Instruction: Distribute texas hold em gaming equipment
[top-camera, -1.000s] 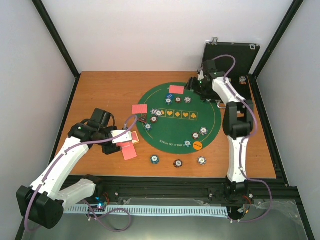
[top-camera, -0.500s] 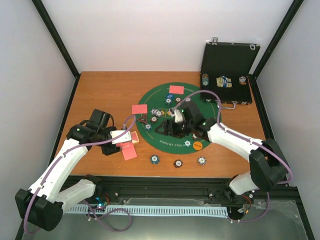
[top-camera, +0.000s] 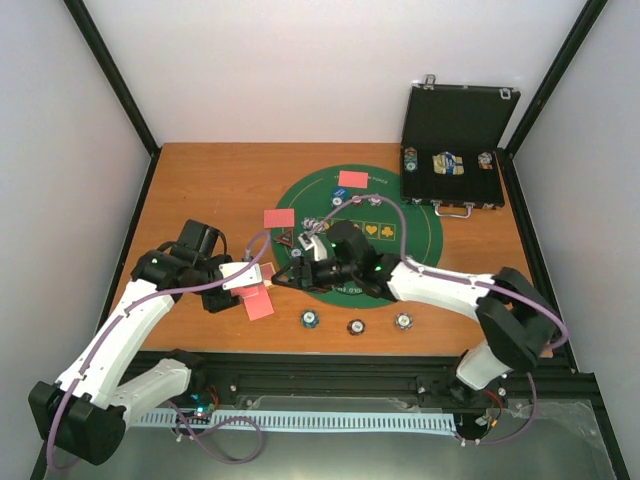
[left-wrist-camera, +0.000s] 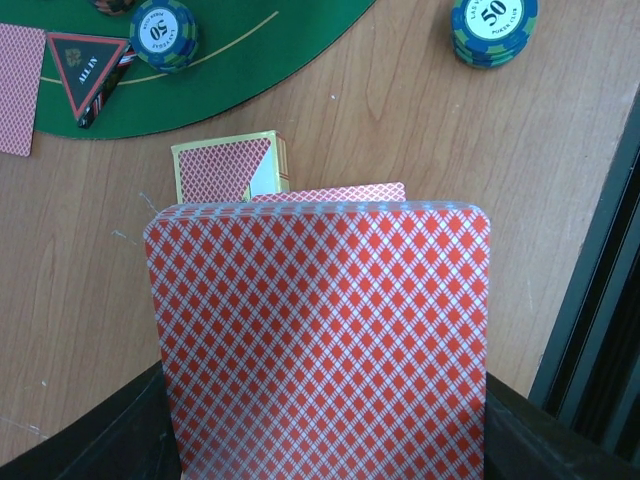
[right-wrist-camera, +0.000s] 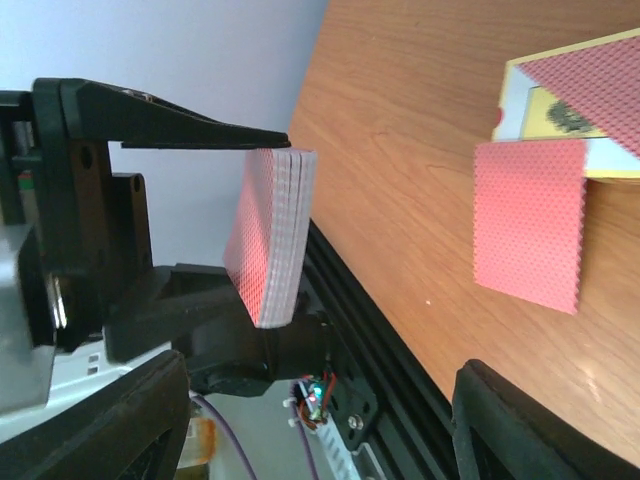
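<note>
Your top camera looks down from above and behind the arm bases, taking in the whole brown wooden table (top-camera: 220, 180). Your left wrist camera sits close behind the stack of red-backed playing cards (left-wrist-camera: 320, 340), facing the tabletop. Your right wrist camera, rolled sideways, sees that same stack edge-on, left of centre.

Left arm (top-camera: 118, 335), right arm (top-camera: 440, 287): white
Both are being jointed with black housings (top-camera: 512, 325) (purple cables (top-camera: 375, 198) are being looped alongside).

Deck (left-wrist-camera: 320, 330) bottom past frame edge
</note>
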